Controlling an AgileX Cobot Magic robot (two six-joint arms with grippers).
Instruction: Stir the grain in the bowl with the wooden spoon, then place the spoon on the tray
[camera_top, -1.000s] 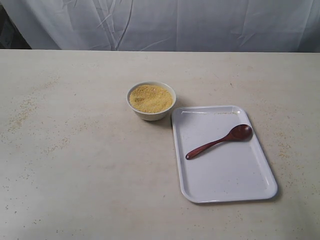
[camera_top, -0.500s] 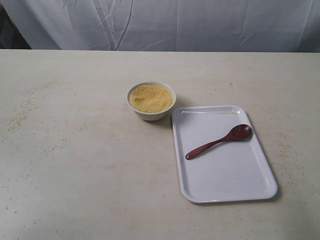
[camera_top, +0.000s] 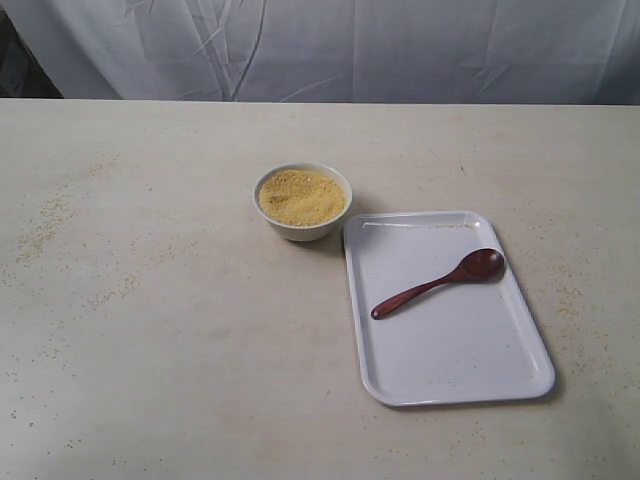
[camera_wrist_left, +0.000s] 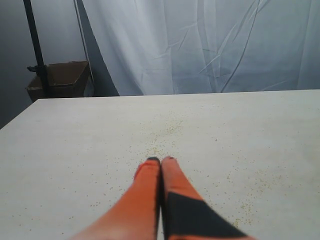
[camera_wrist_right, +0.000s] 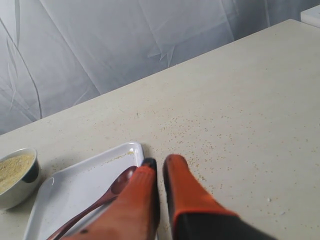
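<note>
Left gripper (camera_wrist_left: 160, 161): my jaws pressed together, nothing held, over bare table (camera_wrist_left: 75, 150) dotted with loose specks. Right gripper (camera_wrist_right: 161, 162): my jaws nearly together, only thin gap, nothing held, tips up in the air, short of tray (camera_top: 470, 370). Wooden spoon (camera_top: 438, 284) lies flat on tray, diagonal, round end toward far right. Bowl (camera_top: 302, 230) heaped with grain (camera_top: 301, 196) sits on table just beside tray's far left corner.
</note>
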